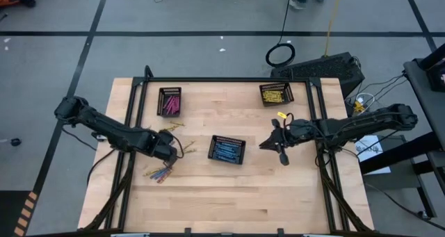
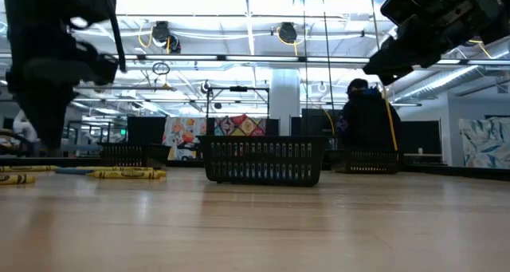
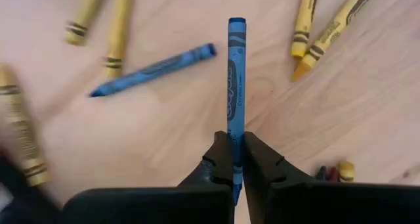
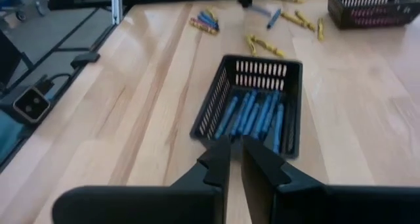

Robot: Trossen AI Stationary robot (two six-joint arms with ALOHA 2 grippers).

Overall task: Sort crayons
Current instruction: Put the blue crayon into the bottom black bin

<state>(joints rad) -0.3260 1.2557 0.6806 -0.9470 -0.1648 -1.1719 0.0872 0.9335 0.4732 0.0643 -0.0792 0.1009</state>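
On the wooden surface (image 1: 229, 188), three trays already hold sorted crayons; loose ones remain. Left tool (image 3: 235, 159) pinches a blue crayon (image 3: 236, 73); right tool (image 4: 236, 159) waits, nearly closed, empty.

Three black trays (image 1: 227, 149) stand on the table (image 1: 222, 202): one with pink crayons (image 1: 170, 101), one with yellow (image 1: 276, 93), one with blue (image 4: 252, 112). The blue tray holds perhaps seven or eight; they overlap too much to count. The left wrist view shows one blue crayon (image 3: 235, 86) and at least five yellow ones (image 3: 118, 28) loose. There are two arms and two grippers (image 1: 167, 148).
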